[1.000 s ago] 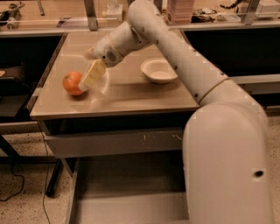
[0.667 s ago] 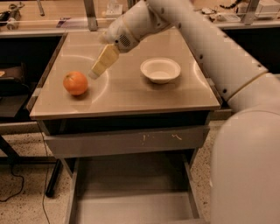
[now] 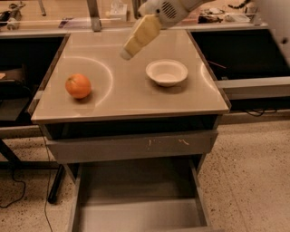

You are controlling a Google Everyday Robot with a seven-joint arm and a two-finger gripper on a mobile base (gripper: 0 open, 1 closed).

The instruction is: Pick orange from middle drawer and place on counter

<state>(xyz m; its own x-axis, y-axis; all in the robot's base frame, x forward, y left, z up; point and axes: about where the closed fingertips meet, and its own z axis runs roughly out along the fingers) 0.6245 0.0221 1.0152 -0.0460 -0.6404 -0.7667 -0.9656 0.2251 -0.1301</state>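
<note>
Fruit and crockery share the glossy tan bench point(image 3: 131, 97) in the single camera view. The orange point(image 3: 78, 86) sits on the left part of the bench, near the left edge and a little back from the front edge, just inside a faint curved arc mark on the surface. It rests free, with nothing touching it. A white bowl point(image 3: 166, 71) stands upright on the right part of the bench, well apart from the orange.

The gripper point(image 3: 124, 55) hangs above the bench, between the orange and the bowl and further back than both, tilted so that its pale yellow tip points down and to the left. It is clear of the orange, the bowl and the surface. Whether the gripper is apart or together cannot be told from this angle. The white arm point(image 3: 170, 8) that carries it enters from the top right.

Below the bench top, a drawer with a grey front panel point(image 3: 131, 146) bearing pale scuff marks sits nearly closed. Beneath that, the middle drawer point(image 3: 136, 216) is pulled far out toward the camera, showing its flat grey floor and thin side walls. Speckled flooring point(image 3: 253, 176) lies to the right, and a dark cable point(image 3: 13, 192) trails on the ground at the left.
</note>
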